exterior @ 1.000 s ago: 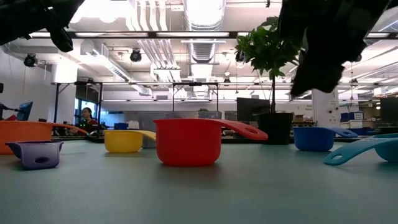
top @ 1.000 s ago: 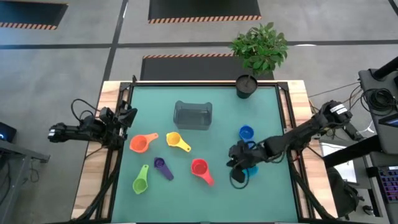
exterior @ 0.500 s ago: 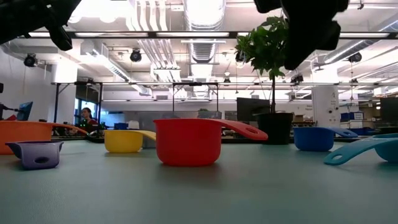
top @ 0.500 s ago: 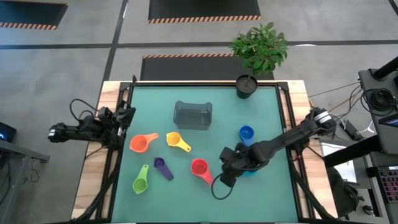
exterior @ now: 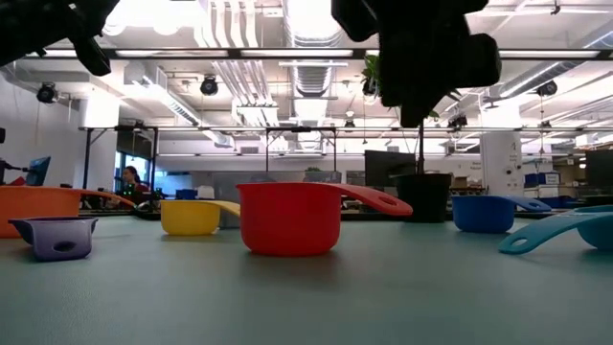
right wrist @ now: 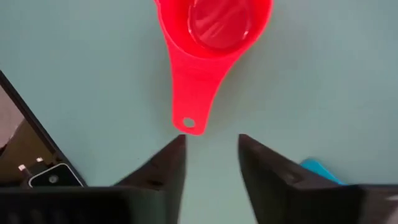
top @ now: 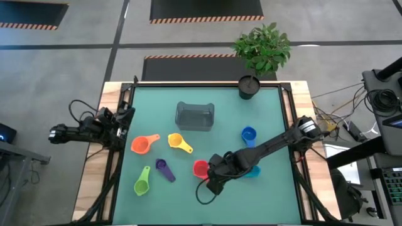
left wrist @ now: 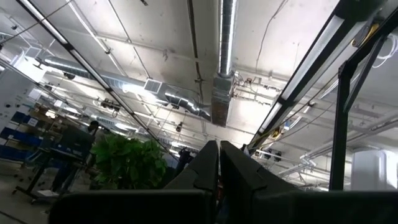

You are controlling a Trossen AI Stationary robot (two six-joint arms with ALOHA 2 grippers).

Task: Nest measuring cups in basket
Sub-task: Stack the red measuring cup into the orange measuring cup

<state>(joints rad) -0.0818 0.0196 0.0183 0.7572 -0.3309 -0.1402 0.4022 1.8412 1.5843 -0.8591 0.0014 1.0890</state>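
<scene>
Right wrist view shows your right claw (right wrist: 211, 158) open and empty, its fingers straddling the line of the red measuring cup (right wrist: 208, 37), whose handle tip lies just ahead of them, long axis pointing straight at the claw. The cup sits mid-surface, well apart from the grey basket (top: 195, 116) toward the surface's far edge. Your left claw (left wrist: 217, 165) is shut, parked at the left edge. In the high view, the arm hides part of the red and cyan cups.
</scene>
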